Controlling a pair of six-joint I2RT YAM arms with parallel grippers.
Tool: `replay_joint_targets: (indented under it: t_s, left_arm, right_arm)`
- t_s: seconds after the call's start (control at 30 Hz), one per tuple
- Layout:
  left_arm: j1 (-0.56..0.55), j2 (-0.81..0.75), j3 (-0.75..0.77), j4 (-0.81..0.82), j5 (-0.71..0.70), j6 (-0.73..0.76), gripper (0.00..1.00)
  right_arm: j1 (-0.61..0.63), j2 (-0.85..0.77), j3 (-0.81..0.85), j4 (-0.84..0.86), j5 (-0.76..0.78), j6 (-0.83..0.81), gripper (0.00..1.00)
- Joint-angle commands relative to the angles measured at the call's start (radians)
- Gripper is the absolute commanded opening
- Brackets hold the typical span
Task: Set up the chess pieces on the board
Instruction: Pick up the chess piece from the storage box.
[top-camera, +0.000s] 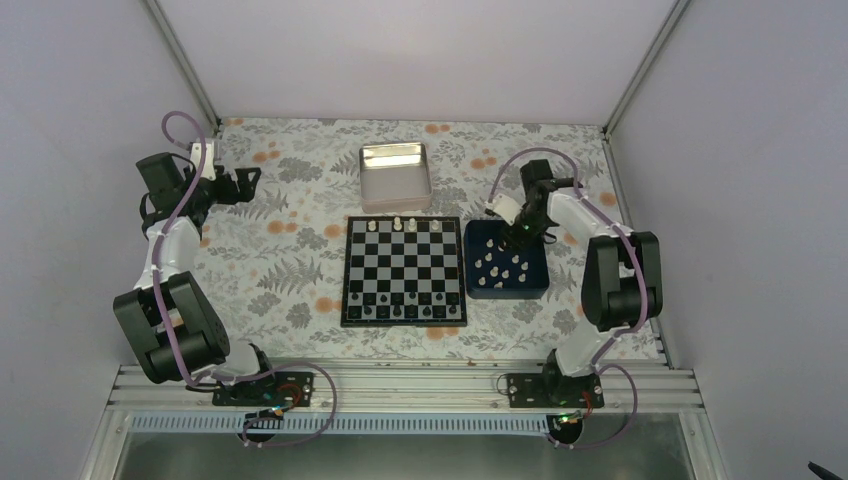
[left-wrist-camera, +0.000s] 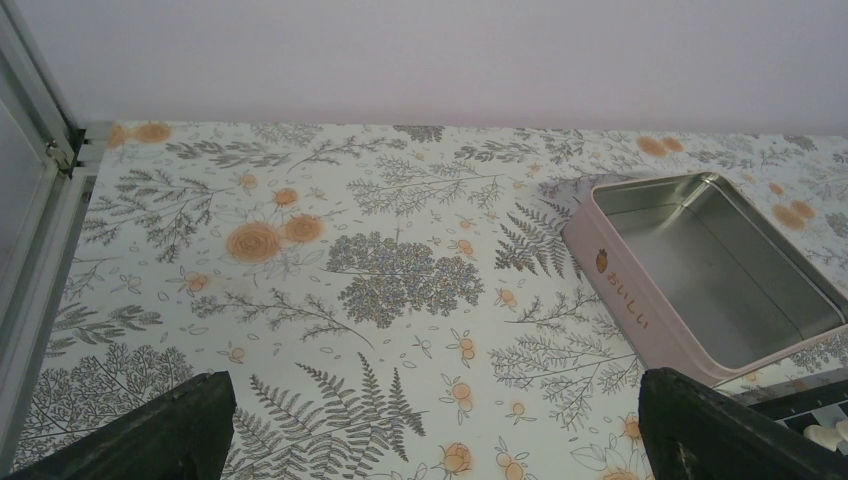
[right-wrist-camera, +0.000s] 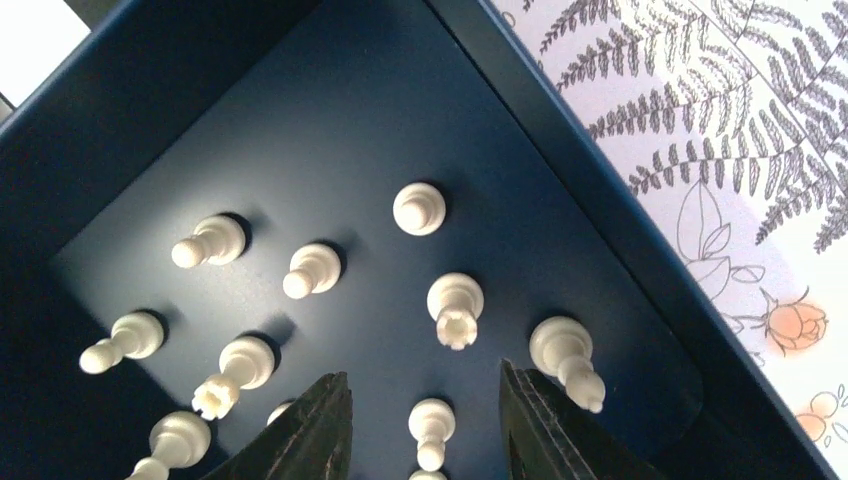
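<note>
Directly over chess pieces (right-wrist-camera: 455, 300), right pincer (right-wrist-camera: 420, 372) gapes

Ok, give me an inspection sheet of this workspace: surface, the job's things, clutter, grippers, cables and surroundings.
Surface: floral-print tabletop, flat, no spills seen.
Job's things: board in the middle; a few white chess pieces on its far row, many more standing in the dark blue tray to its right; dark pieces along its near row.
Clutter: silver tin beyond the board, empty.
Grippers: left gripper wide open, holding nothing, above bare cloth; right gripper open, low over the pieces in the tray, holding nothing.
Cables: purple cable looped along each arm, clear of the board.
Surroundings: plain walls, metal frame posts; nothing else seen.
</note>
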Motion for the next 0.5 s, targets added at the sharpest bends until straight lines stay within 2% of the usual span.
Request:
replay_joint_targets:
  t_s: [0.0, 0.47]
  left_arm:
    - [0.007, -0.005, -0.008, 0.004, 0.022, 0.016, 1.0]
    - [0.01, 0.002, -0.009, 0.006, 0.022, 0.016, 1.0]
  right_arm:
    - [0.013, 0.022, -0.007, 0.063, 0.007, 0.003, 0.4]
    - [0.016, 0.096, -0.006, 0.088, 0.008, -0.005, 0.39]
